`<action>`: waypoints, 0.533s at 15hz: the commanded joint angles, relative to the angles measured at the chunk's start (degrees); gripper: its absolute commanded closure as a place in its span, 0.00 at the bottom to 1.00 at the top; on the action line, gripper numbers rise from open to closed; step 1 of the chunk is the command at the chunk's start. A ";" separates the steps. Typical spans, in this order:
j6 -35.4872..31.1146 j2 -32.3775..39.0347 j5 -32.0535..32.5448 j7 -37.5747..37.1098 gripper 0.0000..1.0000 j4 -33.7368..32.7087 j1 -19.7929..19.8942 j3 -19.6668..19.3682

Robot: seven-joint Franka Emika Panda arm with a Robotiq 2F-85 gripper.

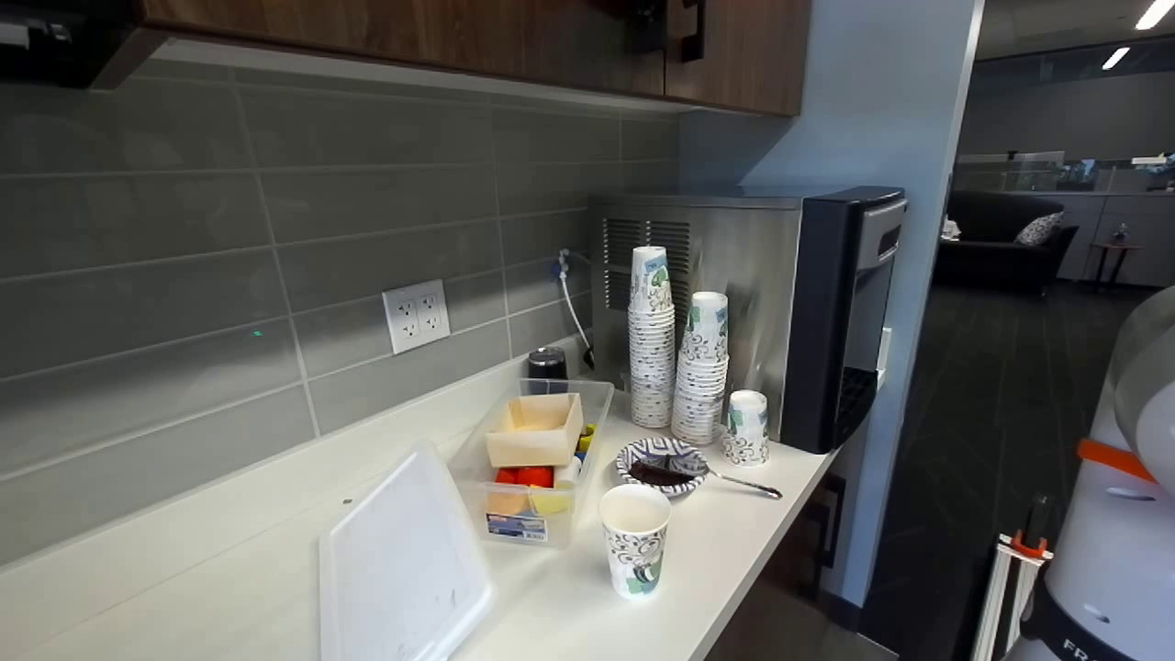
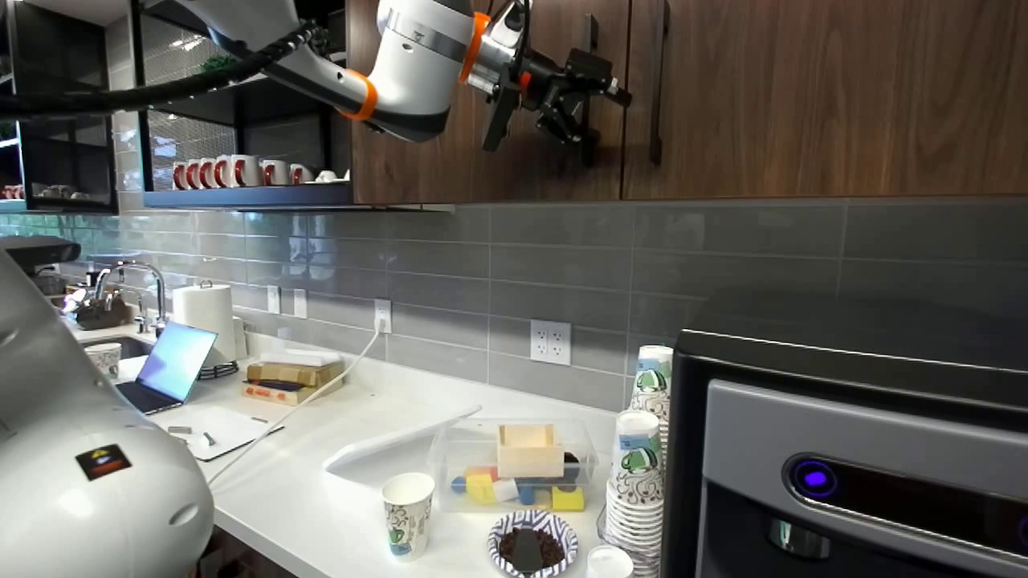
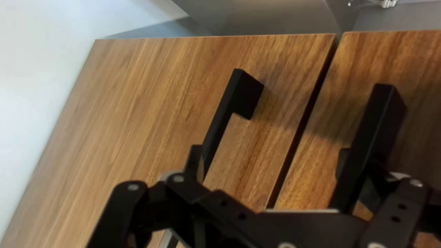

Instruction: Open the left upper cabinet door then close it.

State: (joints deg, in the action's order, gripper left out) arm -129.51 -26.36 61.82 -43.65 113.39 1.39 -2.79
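Note:
The left upper cabinet door is dark-brown wood grain in both exterior views point(image 1: 413, 32) point(image 2: 482, 177) and looks shut. In the wrist view, which stands upside down, this door point(image 3: 423, 62) is at the right. Its black bar handle point(image 3: 367, 144) also shows in an exterior view point(image 2: 591, 32). My gripper point(image 2: 602, 112) is open at the lower part of this handle. In the wrist view the gripper point(image 3: 268, 155) has one finger partly hidden behind that bar. Its other finger is beside the adjoining door's handle point(image 3: 220, 120). Whether either finger touches is unclear.
The adjoining door point(image 2: 827, 96) sits right of a narrow gap. Below are a steel dispenser point(image 1: 716, 220), stacked paper cups point(image 1: 652, 358), a clear bin point(image 1: 587, 413), a bowl point(image 1: 661, 450) and a single cup point(image 1: 635, 551). Mugs point(image 2: 241, 171) stand on an open shelf at the left.

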 commanded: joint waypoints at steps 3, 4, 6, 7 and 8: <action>-2.81 1.91 -1.70 1.25 0.00 -3.99 0.00 2.75; -3.02 1.80 -1.68 1.36 0.00 -3.79 -0.10 3.03; -3.38 1.57 -1.65 1.72 0.00 -3.46 -0.29 3.56; -3.41 1.33 -1.76 2.09 0.00 -3.30 -0.54 4.05; -3.47 1.03 -1.98 2.52 0.00 -3.13 -0.86 4.62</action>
State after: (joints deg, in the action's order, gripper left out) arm -129.57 -26.56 61.64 -42.24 113.07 2.26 -0.76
